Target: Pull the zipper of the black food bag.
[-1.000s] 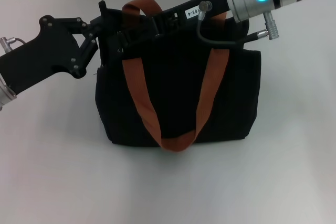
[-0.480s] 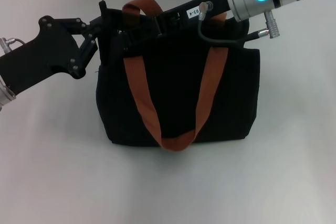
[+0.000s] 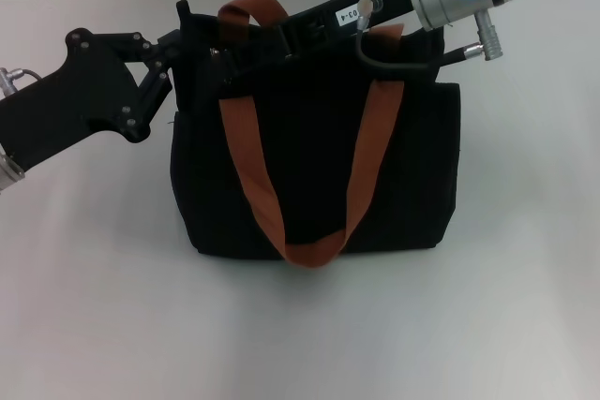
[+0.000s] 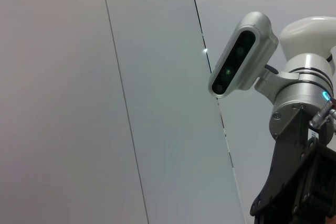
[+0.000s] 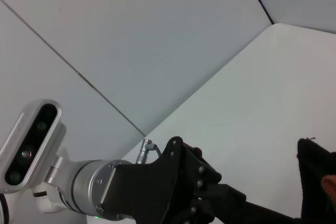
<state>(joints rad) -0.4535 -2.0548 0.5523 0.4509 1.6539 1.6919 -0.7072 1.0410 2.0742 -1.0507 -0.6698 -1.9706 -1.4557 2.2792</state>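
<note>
Black bag [image 3: 403, 175] upright on white counter [image 3: 94, 306]. Left pincer [image 3: 192, 44] at its upper left corner; right pincer [image 3: 234, 53] along top edge.

The large boxy black fabric food bag [image 3: 319, 170] stands upright on the white table, its 2 wide orange-brown webbing loop handles draped one down the front face and one up at the top edge, while its zipper pull cannot be made out.
</note>
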